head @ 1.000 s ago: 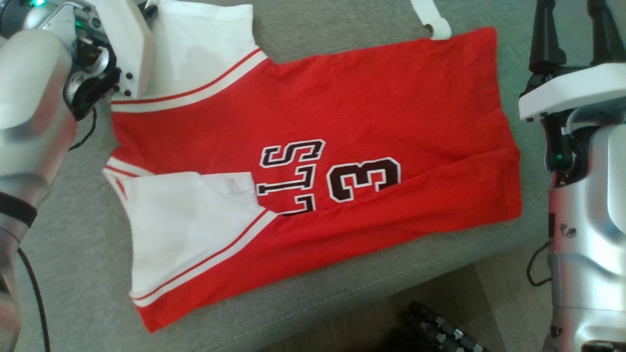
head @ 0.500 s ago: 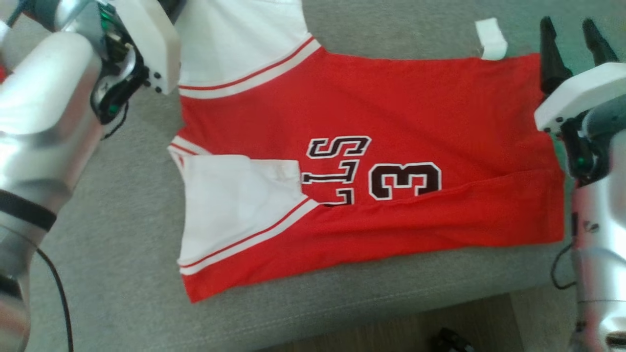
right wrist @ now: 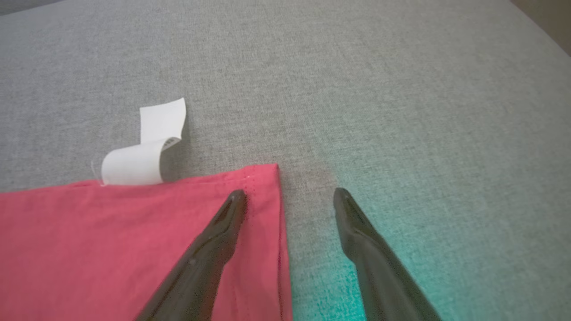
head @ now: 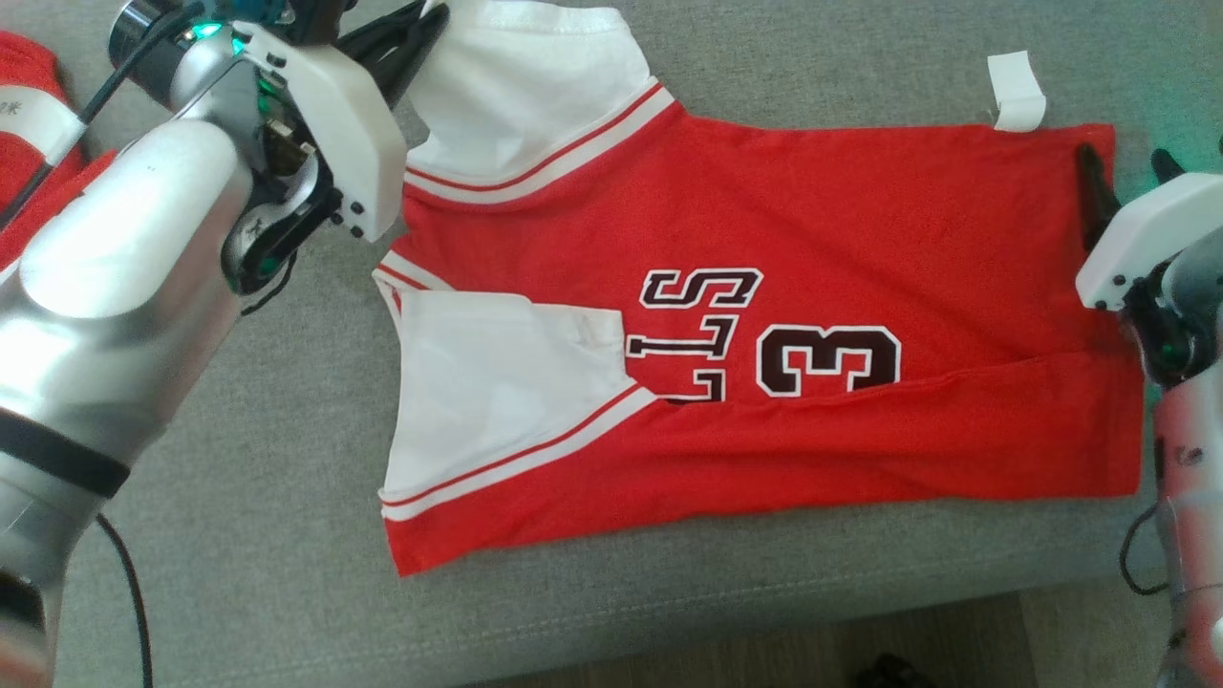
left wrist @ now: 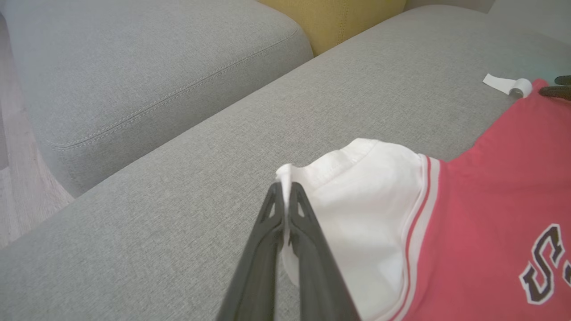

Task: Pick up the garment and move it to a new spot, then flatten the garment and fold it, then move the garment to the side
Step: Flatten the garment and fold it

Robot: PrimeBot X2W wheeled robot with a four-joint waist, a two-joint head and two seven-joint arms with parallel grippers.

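On a grey sofa seat (head: 239, 535), a red jersey (head: 812, 210) with white sleeves and a number 3 is laid out, its hem toward the seat's right end and one long side close to the front edge. The far white sleeve (left wrist: 366, 187) is pinched at its edge by the closed left gripper (left wrist: 285, 191). The right gripper (right wrist: 289, 194) is held open at the hem's far corner, one finger over red cloth, the other over bare upholstery. A curled white label (right wrist: 142, 156) is seen just beside that corner.
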